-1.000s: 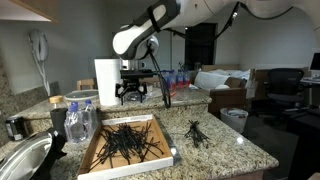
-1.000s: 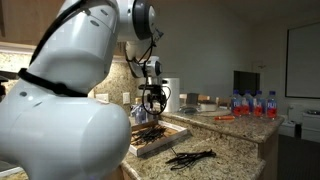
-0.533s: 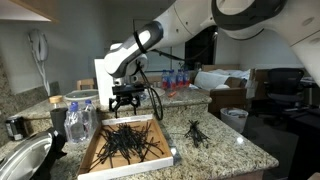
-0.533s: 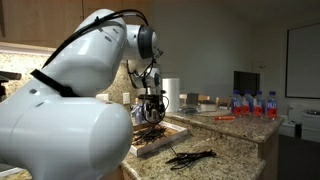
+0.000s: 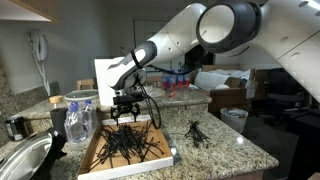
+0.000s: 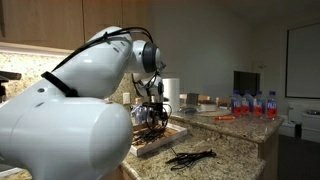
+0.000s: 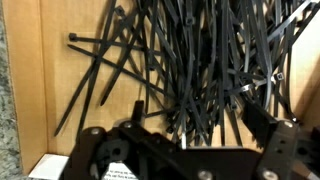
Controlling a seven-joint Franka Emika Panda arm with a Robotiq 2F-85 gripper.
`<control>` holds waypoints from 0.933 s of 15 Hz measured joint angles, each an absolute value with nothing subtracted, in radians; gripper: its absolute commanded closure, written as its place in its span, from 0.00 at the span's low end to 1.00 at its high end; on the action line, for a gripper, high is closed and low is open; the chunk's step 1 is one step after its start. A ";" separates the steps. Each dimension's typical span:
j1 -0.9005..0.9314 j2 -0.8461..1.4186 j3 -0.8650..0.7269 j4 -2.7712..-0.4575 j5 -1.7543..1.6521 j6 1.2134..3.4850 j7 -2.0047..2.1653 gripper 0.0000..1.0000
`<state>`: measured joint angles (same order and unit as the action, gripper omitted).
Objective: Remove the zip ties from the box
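The box [image 5: 95, 158], brown cardboard with low white sides, lies on the granite counter and also shows in the other exterior view as the box [image 6: 160, 143]. A spiky black bunch of zip ties [image 5: 128, 142] fills it. A smaller bunch of zip ties [image 5: 195, 132] lies on the counter beside the box, also visible as zip ties [image 6: 190, 156]. My gripper [image 5: 126, 113] hangs open just above the bunch at the box's far end. In the wrist view the zip ties [image 7: 200, 60] cross the cardboard bottom [image 7: 45, 90], and my gripper [image 7: 185, 128] has several strips between its spread fingers [image 7: 268, 125].
A paper towel roll [image 5: 104, 78] stands behind the box. A clear plastic container [image 5: 80, 120] sits at its left, beside a metal bowl [image 5: 25, 160]. Water bottles [image 6: 255, 104] stand on the far counter. The counter edge runs close in front of the box.
The arm has come down to just over the zip ties in the box. The jaws stayed open.
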<state>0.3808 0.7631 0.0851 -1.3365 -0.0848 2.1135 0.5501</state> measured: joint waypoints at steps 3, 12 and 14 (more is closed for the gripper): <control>0.383 0.809 0.084 -1.307 -0.084 2.131 0.550 0.00; 0.408 0.861 0.077 -1.269 -0.081 2.132 0.565 0.61; 0.426 0.861 0.067 -1.266 -0.081 2.132 0.585 0.74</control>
